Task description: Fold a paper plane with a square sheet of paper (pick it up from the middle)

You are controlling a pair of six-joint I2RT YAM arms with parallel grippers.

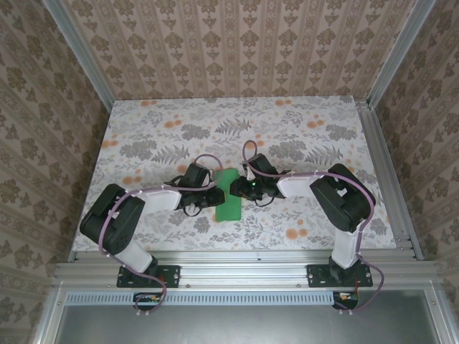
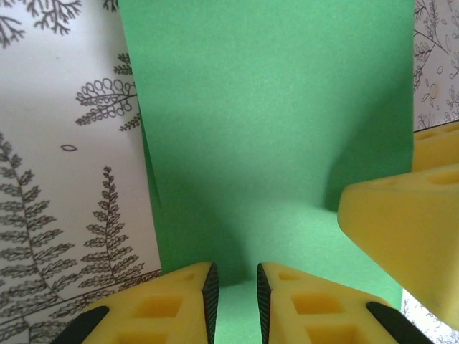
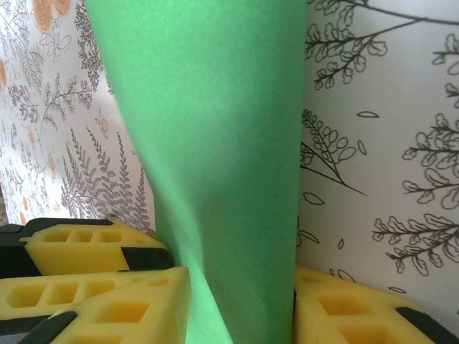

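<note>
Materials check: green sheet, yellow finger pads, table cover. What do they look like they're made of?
Green sheet: thin paper, matte, faintly grainy; it curves softly with no glare. Finger pads: yellow plastic or foam-like, probably moulded or printed, with square cut-out pockets, dull finish. Table cover: printed leaf pattern, smooth, likely paper or vinyl; cannot tell which.

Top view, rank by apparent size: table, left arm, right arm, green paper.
1. table
2. left arm and right arm: they look about alike, so no ranking between them
3. green paper
</note>
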